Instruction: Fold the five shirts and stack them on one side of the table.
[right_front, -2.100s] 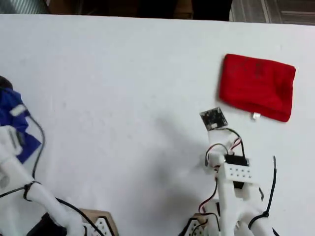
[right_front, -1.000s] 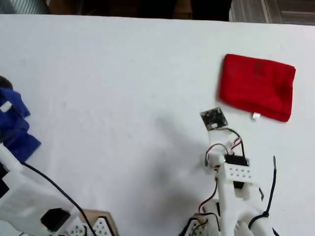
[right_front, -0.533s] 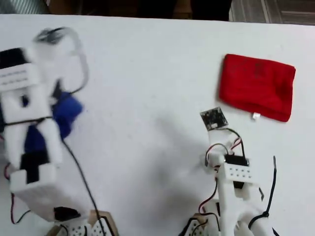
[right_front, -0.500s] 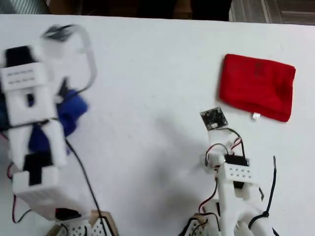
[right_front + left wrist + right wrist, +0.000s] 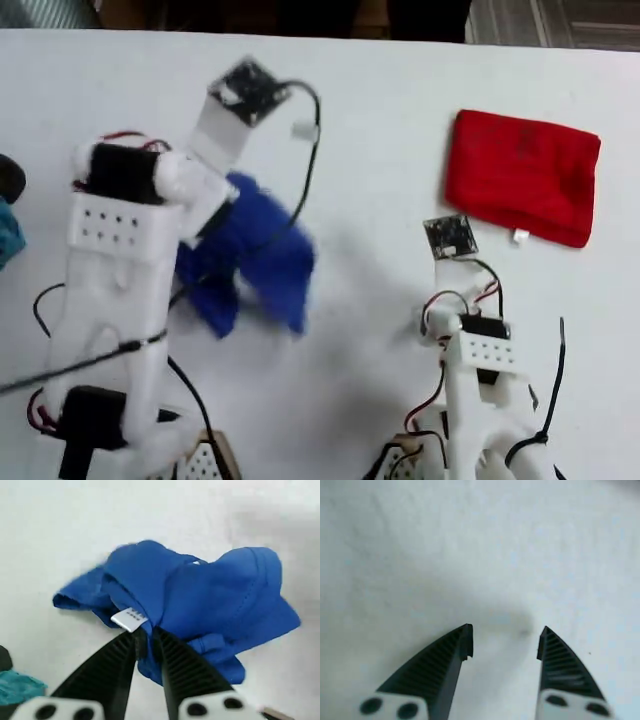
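Your left gripper (image 5: 145, 632) has swung in from the left edge and now sits over the middle-left of the table (image 5: 380, 120), jaws pinched on the blue shirt (image 5: 255, 262) just beside its tag (image 5: 128, 619). The shirt has come along with it and lies bunched and crumpled, left of centre. The red shirt (image 5: 523, 177), already folded, has not moved from the far right. Your right gripper (image 5: 505, 635) stays wide open and empty over bare table on the near right. I judge the blue shirt is now in working space and needs spreading flat before any fold. A teal cloth (image 5: 6, 235) peeks in at the left edge. The table is plain white, and past its far edge runs a dark strip of room.
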